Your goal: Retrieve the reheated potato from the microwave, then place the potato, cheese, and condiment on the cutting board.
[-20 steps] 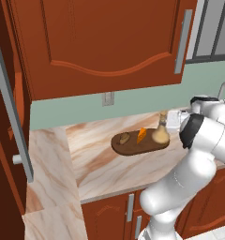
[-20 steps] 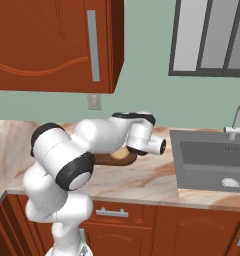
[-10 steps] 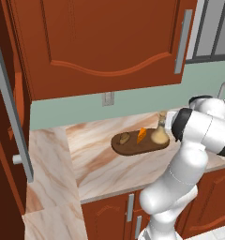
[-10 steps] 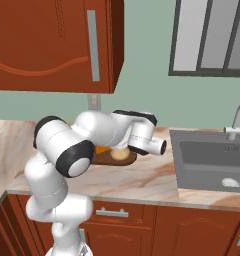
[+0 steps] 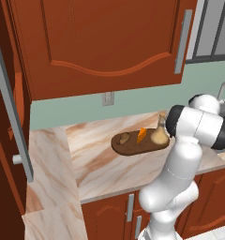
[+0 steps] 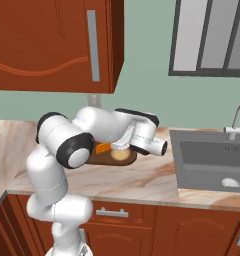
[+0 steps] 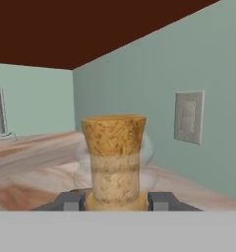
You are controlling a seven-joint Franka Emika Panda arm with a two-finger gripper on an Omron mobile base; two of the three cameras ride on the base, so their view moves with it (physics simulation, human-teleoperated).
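The dark oval cutting board [image 5: 133, 146] lies on the marble counter under the wall cabinet. On it sit the tan potato [image 5: 125, 138], the orange cheese wedge [image 5: 141, 135] and, at its right end, the beige condiment bottle [image 5: 159, 134], upright. In the hand view the condiment's neck and cork-like cap [image 7: 114, 147] fill the space between my finger tips, and my gripper [image 7: 117, 201] is shut on the neck. From the right base view the cheese [image 6: 103, 148] and the bottle's rounded base [image 6: 120, 155] show beneath my white hand. The microwave is out of view.
A steel sink [image 6: 212, 160] with a faucet [image 6: 237, 120] lies right of the board. A wall outlet [image 5: 107, 98] sits just behind it, and wooden cabinets [image 5: 100, 42] hang low above. A tall cabinet with a long grey handle [image 5: 11, 117] stands at the left.
My arm's elbow and upper links have swung in closer over the board's right end. The bottle, cheese and potato stay where they were on the board.
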